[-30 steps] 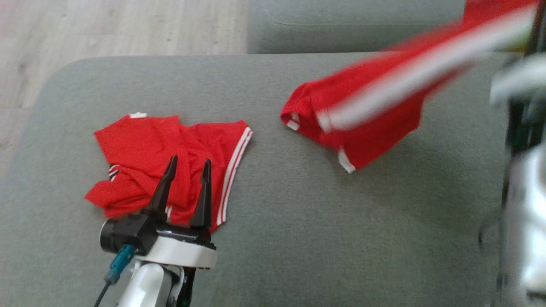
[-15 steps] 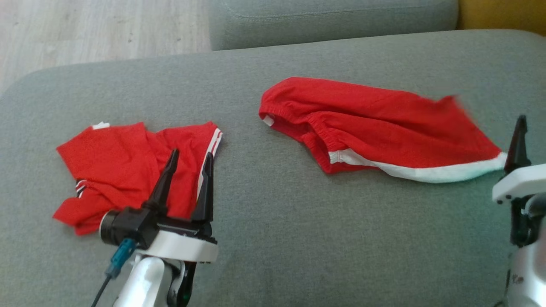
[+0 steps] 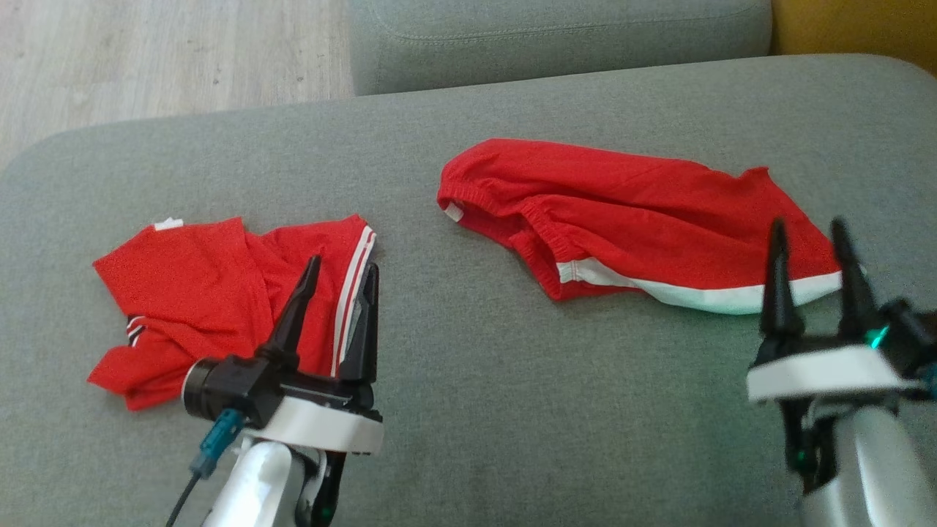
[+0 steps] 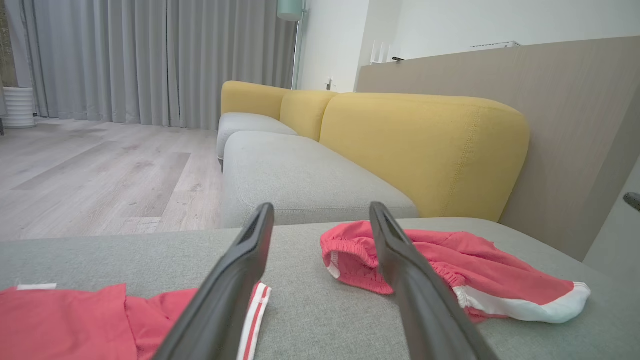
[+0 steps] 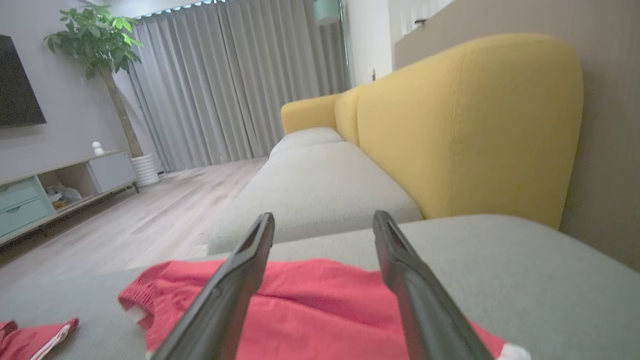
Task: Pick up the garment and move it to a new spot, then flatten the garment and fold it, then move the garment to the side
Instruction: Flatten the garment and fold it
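Observation:
The garment (image 3: pixel 622 212), red shorts with a white hem and an elastic waistband, lies loosely spread on the right half of the grey sofa cushion (image 3: pixel 512 410). It also shows in the left wrist view (image 4: pixel 480 280) and the right wrist view (image 5: pixel 320 305). My right gripper (image 3: pixel 807 225) hovers open just in front of its white-hemmed right end, with nothing between the fingers (image 5: pixel 324 215). My left gripper (image 3: pixel 343 263) stands open at the lower left, over the edge of a second red garment (image 3: pixel 212 293), and holds nothing (image 4: pixel 321 207).
The second red garment, with white side stripes, lies crumpled on the cushion's left part (image 4: pixel 65 320). Another grey cushion (image 3: pixel 556 29) adjoins at the back. A yellow backrest (image 4: pixel 425 145) runs along the right. Wooden floor (image 3: pixel 146 58) lies beyond the cushion's left edge.
The right gripper, which held the shorts up in the air, has opened; the shorts now lie on the cushion. The right gripper has come down in front of them. The camera has shifted.

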`<state>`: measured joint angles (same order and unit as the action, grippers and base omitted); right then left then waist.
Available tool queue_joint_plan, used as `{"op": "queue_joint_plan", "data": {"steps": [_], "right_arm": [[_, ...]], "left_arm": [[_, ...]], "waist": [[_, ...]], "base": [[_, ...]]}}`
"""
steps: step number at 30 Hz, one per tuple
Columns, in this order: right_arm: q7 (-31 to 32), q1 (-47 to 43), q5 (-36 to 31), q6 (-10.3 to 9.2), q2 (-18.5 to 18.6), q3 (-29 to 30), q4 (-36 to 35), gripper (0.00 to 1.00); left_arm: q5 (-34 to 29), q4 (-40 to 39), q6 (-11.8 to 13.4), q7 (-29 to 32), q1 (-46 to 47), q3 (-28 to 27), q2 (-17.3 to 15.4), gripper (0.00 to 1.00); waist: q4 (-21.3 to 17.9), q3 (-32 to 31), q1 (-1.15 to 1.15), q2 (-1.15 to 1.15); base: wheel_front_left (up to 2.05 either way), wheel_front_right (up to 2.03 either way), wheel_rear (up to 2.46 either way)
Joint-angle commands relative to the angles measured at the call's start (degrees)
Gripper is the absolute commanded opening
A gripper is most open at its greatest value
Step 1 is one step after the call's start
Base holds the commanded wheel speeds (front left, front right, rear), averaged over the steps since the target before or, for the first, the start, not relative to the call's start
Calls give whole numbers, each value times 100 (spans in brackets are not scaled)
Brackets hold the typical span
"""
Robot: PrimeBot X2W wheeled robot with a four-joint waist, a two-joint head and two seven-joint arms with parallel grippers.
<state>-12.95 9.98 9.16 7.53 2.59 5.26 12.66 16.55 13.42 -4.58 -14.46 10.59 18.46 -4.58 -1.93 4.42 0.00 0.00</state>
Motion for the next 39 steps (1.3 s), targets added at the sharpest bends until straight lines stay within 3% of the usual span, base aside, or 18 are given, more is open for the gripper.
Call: {"op": "queue_joint_plan", "data": {"steps": [1, 11, 18, 27, 39], "right_arm": [[-125, -175, 194, -4, 30, -329, -119, 100], [-202, -349, 232, -4, 29, -503, -160, 100], [-204, -172, 272, -4, 29, -449, -330, 100], [-204, 145, 383, -4, 29, -623, -414, 100], [-205, 263, 463, -4, 29, -629, -473, 100]], "left_arm": [[17, -131, -21, -53, 213, -126, 21, 100], [28, 68, -91, 32, 359, 48, -14, 100], [57, 359, -242, 614, 1009, 739, 23, 100], [988, 1188, -289, 1718, 2240, 1992, 114, 100], [1841, 1945, -290, 1743, 2978, 2572, 31, 100]], "waist": [[16, 5, 0, 0], [-20, 200, 0, 0], [-167, 580, 0, 0], [-657, 1144, 0, 0], [-997, 1360, 0, 0]], "base": [[0, 0, 0], [0, 0, 0], [0, 0, 0], [0, 0, 0], [0, 0, 0]]}}
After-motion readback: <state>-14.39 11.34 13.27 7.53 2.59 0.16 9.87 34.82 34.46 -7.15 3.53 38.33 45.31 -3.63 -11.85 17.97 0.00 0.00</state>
